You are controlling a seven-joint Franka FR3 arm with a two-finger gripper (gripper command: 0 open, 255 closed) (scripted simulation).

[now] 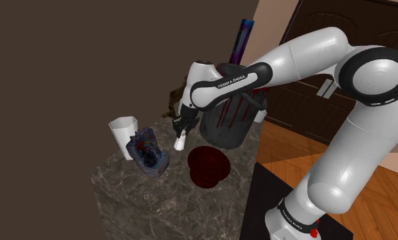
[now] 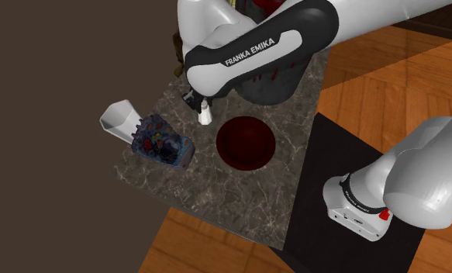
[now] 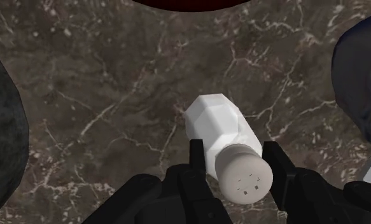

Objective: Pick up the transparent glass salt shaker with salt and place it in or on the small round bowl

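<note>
The white faceted salt shaker (image 3: 219,124) is clasped by the black jaws over the dark marbled tabletop (image 3: 114,95). It is flanked by 1 dark red round bowl (image 1: 208,166) and 1 blue patterned pouch (image 1: 148,155), with a dark bin (image 1: 221,129) close behind.

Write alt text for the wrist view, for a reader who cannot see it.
The black end effector clasps a white salt shaker between its two fingers, close to the perforated cap. Behind it lies a dark marbled tabletop, and the edge of a dark red bowl shows beyond the shaker's base.
</note>
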